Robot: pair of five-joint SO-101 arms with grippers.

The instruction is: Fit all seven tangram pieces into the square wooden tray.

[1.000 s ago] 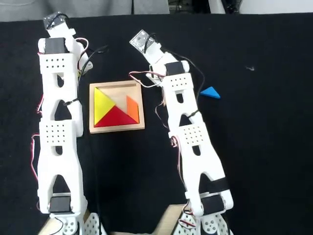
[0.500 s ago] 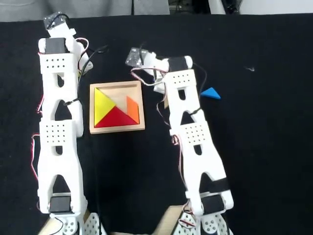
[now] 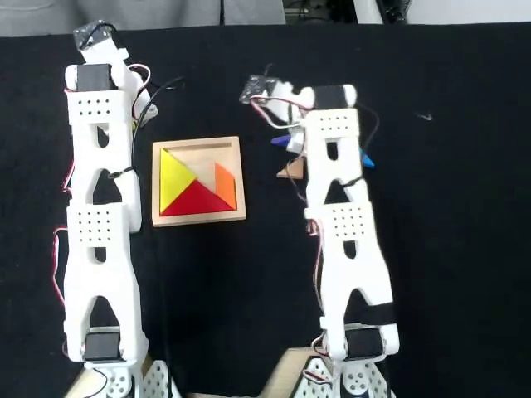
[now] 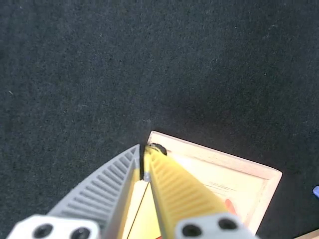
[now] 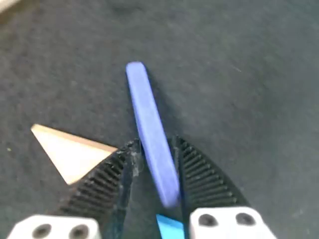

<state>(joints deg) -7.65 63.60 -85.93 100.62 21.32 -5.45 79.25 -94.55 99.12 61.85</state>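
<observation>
Centrally, the square wooden tray (image 3: 199,143) lies flat on the black bench (image 3: 448,249) between the two arms, just right of the left arm. Within it, a yellow triangle (image 3: 172,178) occupies the left side, a red triangle (image 3: 197,201) the near side, and an orange piece (image 3: 225,184) the right side; the far part is bare wood. The left tool (image 4: 146,152) has its fingers pressed together with nothing between them, and in the left wrist view its tips overlap a corner of the tray (image 4: 214,158); contact cannot be judged. The right tool (image 5: 153,144) is closing around a dark blue piece (image 5: 152,134) standing on edge, to the right of the tray and apart from it (image 3: 280,141). A tan triangle (image 5: 72,152) lies flat on the bench just beside this tool, near the arm (image 3: 290,170). A light blue triangle (image 3: 367,160) shows at the right arm's far-right edge, partly covered.
</observation>
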